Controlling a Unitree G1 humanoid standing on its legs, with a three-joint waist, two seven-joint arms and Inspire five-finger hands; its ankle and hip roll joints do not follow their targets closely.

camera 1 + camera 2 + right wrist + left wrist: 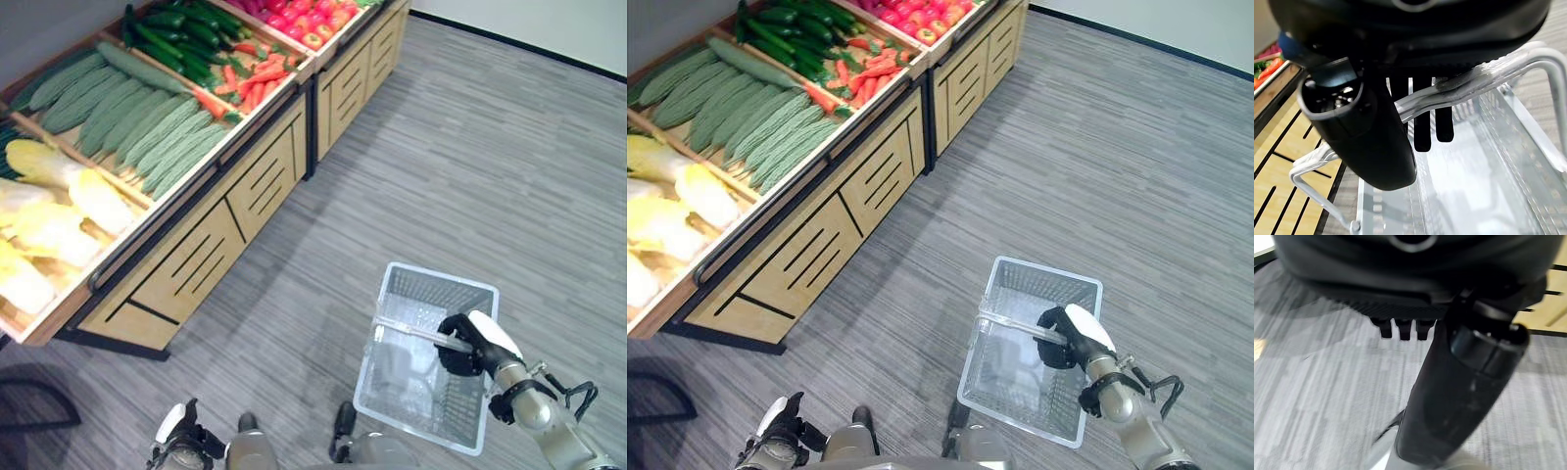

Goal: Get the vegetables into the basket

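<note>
Right hand [468,345] curled round basket [431,294] handle; left hand [174,438] low, grip unclear; bare floor [470,157] beyond.

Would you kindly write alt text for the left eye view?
The right hand grips the handle of a white wire basket, which looks empty, above grey flooring. To the left, a wooden produce stand holds cabbages, ridged green gourds, cucumbers and carrots.

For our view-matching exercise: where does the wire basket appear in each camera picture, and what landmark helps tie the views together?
Left eye view: basket at lower right, right hand on its handle.
Right eye view: lower right too.
Left wrist view: grey floor past the left hand, not the basket.
Right wrist view: its handle crosses the fingers.
Shared landmark: the wooden produce stand.
</note>
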